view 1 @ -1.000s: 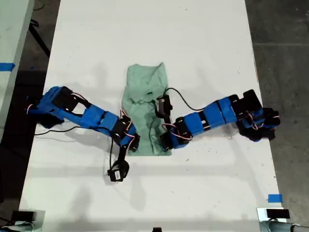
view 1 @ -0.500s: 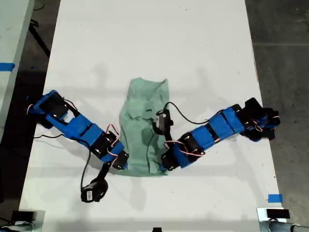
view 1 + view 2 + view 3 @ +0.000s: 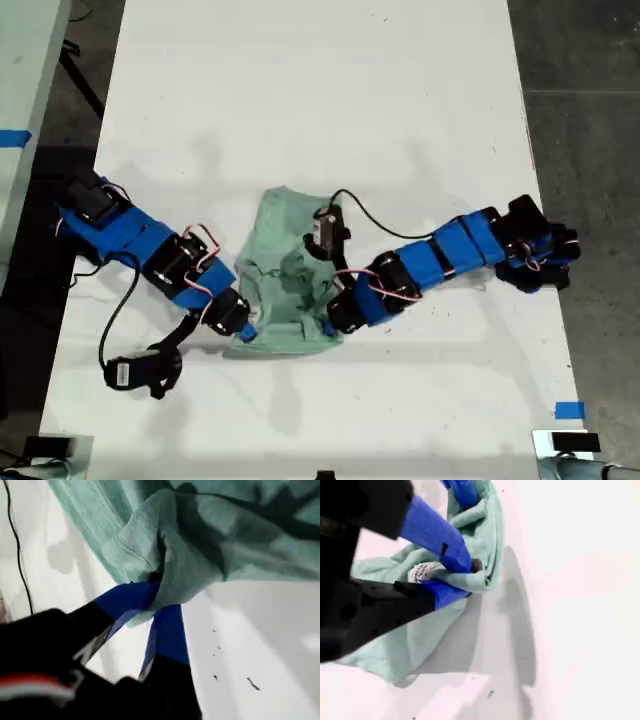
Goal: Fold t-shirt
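The t-shirt (image 3: 285, 280) lay bunched near the middle of the tabletop (image 3: 320, 100). It was a narrow, wrinkled strip whose long axis ran from the exterior view's bottom toward its top. Two arms met it at its lower edge in that view, one arm (image 3: 150, 255) reaching in from the exterior view's left and the other arm (image 3: 440, 260) from its right, each at a lower corner of the cloth. The wrist views did not settle which of these was first and which second.

The robot's first end effector (image 3: 162, 597) was clamped on a gathered fold of the shirt, with hem stitching showing just beside the blue fingers (image 3: 125, 600). The second end effector (image 3: 465, 577) was likewise closed on cloth, pinching a rolled edge right by the white label (image 3: 422, 572). Neither stood apart.

The relation that mattered was this: both grips sat at one end of the strip, and nearly all the free cloth stretched away from them toward the exterior view's top. Judging by that, a fold would mean carrying the held edge along the long axis over the rest — evenly, since the two arms looked about equally near.
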Robot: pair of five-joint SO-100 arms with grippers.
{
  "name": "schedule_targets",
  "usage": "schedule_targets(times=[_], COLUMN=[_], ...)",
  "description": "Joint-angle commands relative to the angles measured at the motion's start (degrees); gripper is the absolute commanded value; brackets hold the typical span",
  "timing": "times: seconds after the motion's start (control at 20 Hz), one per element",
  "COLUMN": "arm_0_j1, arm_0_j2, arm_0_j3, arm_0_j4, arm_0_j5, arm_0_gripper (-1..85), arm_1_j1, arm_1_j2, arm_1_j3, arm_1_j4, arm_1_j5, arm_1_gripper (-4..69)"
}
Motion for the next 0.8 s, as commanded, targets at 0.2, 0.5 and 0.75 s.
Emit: schedule_targets(times=[0.2, 0.5, 0.75], arm_0_j1=[-23.0, -33.4, -37.8], arm_0_j2=[9.3, 8.7, 10.2], arm_0_j3=[0.8, 3.0, 3.3], arm_0_j4=[9.4, 10.9, 11.6], arm_0_j5=[12.1, 16.6, 18.3], arm_0_gripper=[-0.1, -0.1, 20.8], arm_1_j1=[17.0, 25.7, 30.2], arm_1_j2=[10.3, 11.5, 12.7], arm_1_j3=[-4.2, -2.5, -2.3], arm_1_j4=[7.2, 10.3, 12.7], arm_1_j5=[-13.8, -18.4, -18.9], arm_1_gripper=[-1.0, -1.1, 12.3])
